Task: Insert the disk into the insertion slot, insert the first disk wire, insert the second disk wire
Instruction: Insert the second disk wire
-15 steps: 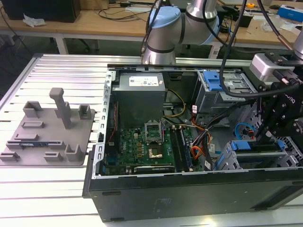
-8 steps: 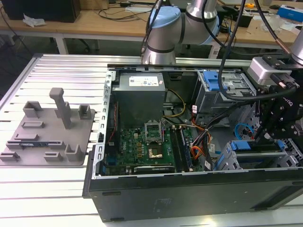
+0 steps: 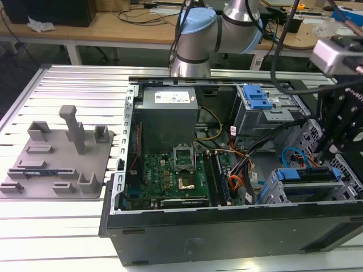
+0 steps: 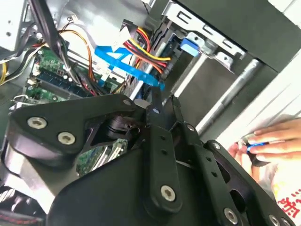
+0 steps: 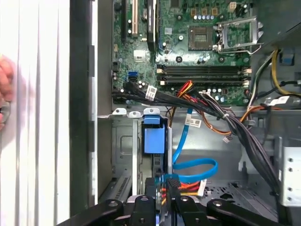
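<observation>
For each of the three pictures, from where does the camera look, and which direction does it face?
Exterior view: off the arm, looking down into the open computer case; shows the arm's joints.
First wrist view: on the arm, looking at the motherboard and blue cable; shows the pincer.
Second wrist view: on the arm, looking obliquely along the pincer.
Both wrist views share the blue cable and a person's hand.

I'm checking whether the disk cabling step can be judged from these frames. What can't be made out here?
- Pincer tips: in the first wrist view, buried among the wires; its grip is unreadable.
- Disk: in the exterior view, in the drive cage, clear of the arm's black mount; its connectors are hidden.
- A person's hand: cut by the second wrist view's edge.
</observation>
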Available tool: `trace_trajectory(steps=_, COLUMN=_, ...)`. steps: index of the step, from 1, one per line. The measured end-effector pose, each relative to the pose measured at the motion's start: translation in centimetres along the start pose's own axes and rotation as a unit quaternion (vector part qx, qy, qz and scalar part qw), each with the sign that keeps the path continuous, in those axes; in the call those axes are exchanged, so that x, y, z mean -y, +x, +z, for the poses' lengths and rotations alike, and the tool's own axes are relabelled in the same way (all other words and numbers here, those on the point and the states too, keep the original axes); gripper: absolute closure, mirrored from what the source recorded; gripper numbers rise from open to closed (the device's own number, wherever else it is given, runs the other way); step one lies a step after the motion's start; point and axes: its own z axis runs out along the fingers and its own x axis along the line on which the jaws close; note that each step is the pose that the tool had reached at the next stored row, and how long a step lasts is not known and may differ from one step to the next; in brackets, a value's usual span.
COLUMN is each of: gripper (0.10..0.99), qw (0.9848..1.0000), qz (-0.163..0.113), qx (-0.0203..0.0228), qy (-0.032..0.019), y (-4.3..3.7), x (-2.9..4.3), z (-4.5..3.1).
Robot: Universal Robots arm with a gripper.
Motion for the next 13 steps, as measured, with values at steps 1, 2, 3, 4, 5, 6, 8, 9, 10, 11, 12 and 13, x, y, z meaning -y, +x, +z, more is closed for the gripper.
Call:
trace_trajectory(steps=1, gripper=0.851, qw=1.0, qz=0.0, qx=0.0, qy=0.0003, y=0.02, x=-0.01, z=-0.41)
trace_trajectory(steps=2, gripper=0.933, qw=1.0, qz=0.0, qx=-0.0001, qy=0.0011, y=0.03, x=-0.07, z=-0.53)
trace_trajectory(steps=3, gripper=0.98, qw=1.0, qz=0.0, qx=0.0001, qy=0.0018, y=0.03, x=-0.09, z=-0.52)
trace_trajectory(steps=4, gripper=0.98, qw=1.0, qz=0.0, qx=0.0, qy=0.002, y=0.03, x=-0.09, z=-0.53)
trace_trajectory(steps=5, gripper=0.98, qw=1.0, qz=0.0, qx=0.0, qy=0.002, y=0.03, x=-0.09, z=-0.53)
trace_trajectory(steps=6, gripper=0.98, qw=1.0, qz=0.0, qx=-0.0001, qy=0.0021, y=0.03, x=-0.08, z=-0.53)
trace_trajectory(steps=8, gripper=0.98, qw=1.0, qz=0.0, qx=0.0, qy=0.0023, y=0.03, x=-0.09, z=-0.53)
trace_trajectory(steps=9, gripper=0.98, qw=1.0, qz=0.0, qx=0.0, qy=0.0023, y=0.03, x=-0.09, z=-0.53)
trace_trajectory(steps=10, gripper=0.98, qw=1.0, qz=0.0, qx=-0.0001, qy=0.0024, y=0.03, x=-0.09, z=-0.54)
trace_trajectory(steps=11, gripper=0.98, qw=1.0, qz=0.0, qx=-0.0001, qy=0.0025, y=0.03, x=-0.09, z=-0.53)
trace_trajectory(steps=12, gripper=0.98, qw=1.0, qz=0.0, qx=-0.0001, qy=0.0027, y=0.03, x=-0.1, z=-0.53)
trace_trajectory(steps=13, gripper=0.98, qw=1.0, qz=0.0, qx=-0.0001, qy=0.0027, y=0.03, x=-0.1, z=-0.53)
